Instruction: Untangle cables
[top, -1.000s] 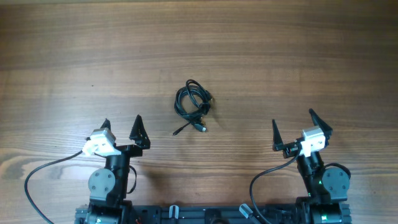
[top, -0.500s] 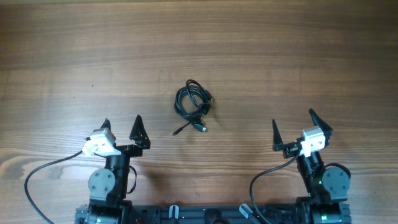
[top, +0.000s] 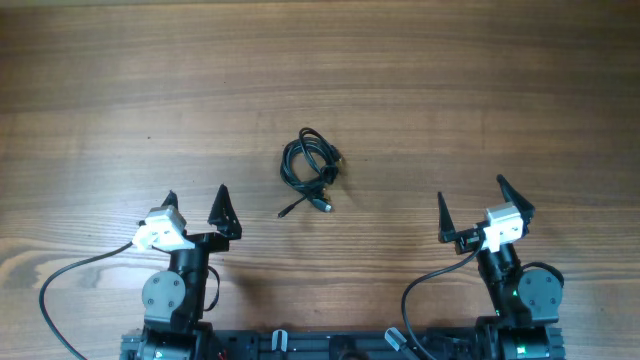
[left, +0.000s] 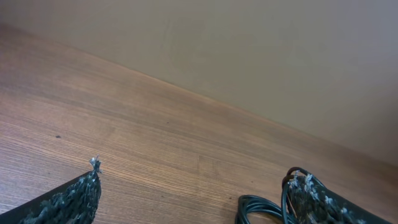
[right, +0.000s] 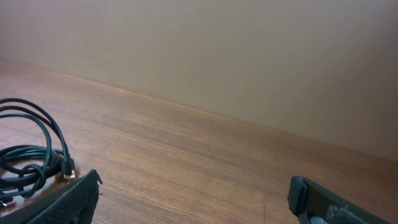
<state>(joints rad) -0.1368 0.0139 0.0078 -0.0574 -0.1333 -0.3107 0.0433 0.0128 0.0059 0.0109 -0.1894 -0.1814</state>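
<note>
Light: bright, soft and even over the brown wooden tabletop in the overhead view.
Shadows: faint, tight under the coiled thin black cables; a soft dark patch near the lower edge.
Wrist views: dimmer, warmer; the plain beige wall is flatly lit.
Focus: wood grain crisp mid-frame; the black jaws at the bottom corners look soft.

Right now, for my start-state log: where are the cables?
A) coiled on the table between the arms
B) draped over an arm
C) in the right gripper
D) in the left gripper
A: the cables lie coiled on the table, clear of the open left gripper and right gripper.
</note>
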